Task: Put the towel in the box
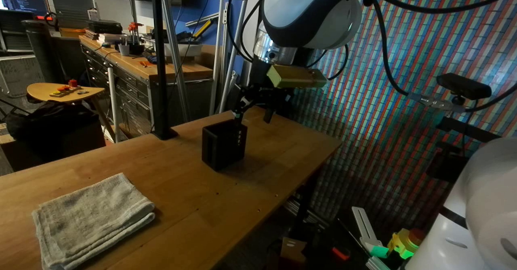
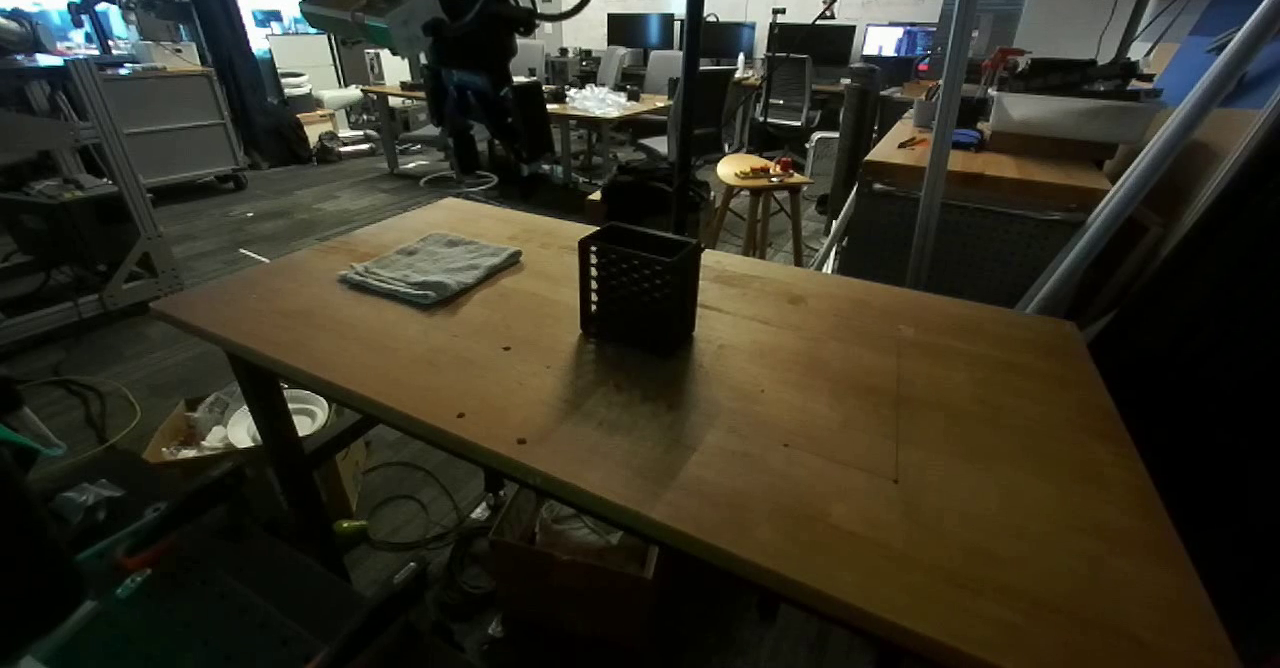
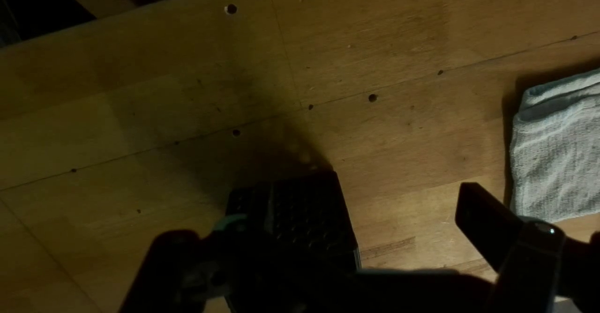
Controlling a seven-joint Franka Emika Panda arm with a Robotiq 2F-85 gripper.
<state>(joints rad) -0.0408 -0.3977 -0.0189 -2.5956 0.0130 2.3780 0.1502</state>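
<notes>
A pale grey, folded cloth towel (image 1: 95,217) lies flat on a brown wooden counter (image 2: 800,398). Well apart from it, on the same surface, stands an upright black box (image 2: 640,293), open at the top, with perforated walls. The towel is wholly outside the box, so the task looks barely begun: the cloth has yet to be gripped, lifted, carried across and lowered in through the open top. The inside of the box is too dark to make out.

The robot's black two-fingered hand (image 2: 500,153) hangs above the counter, with clear space between it and both towel and box in an exterior view. In the wrist view its fingers (image 3: 487,224) are spread wide, one toward each side, with a broad gap between them. Nothing is held. To go on, it would probably need to move over to the towel and come down onto it.
</notes>
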